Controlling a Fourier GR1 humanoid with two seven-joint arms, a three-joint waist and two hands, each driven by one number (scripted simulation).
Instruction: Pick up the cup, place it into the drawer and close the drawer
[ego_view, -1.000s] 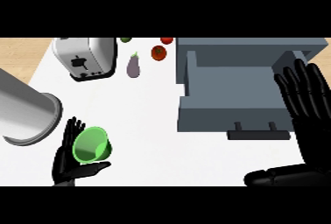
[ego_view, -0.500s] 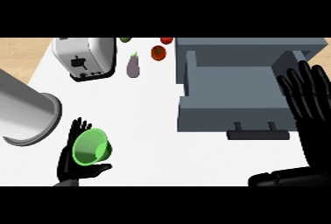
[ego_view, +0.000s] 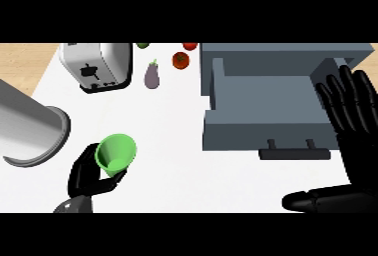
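The green cup (ego_view: 116, 152) is tilted, mouth up and to the right, above the white counter at lower left. My left hand (ego_view: 90, 175) is curled round its lower part. The grey drawer (ego_view: 272, 105) stands pulled open at the right, its inside bare, with a dark handle (ego_view: 294, 153) on its front. My right hand (ego_view: 353, 112) rests open, fingers up, along the drawer's right side.
A large steel pot (ego_view: 28, 130) lies at the left edge. A toaster (ego_view: 98, 65) stands at the back left. An eggplant (ego_view: 152, 75) and a tomato (ego_view: 181, 60) lie behind, left of the drawer.
The left hand has tilted the cup and shifted it slightly up and right. The right hand has edged a little toward the right edge.
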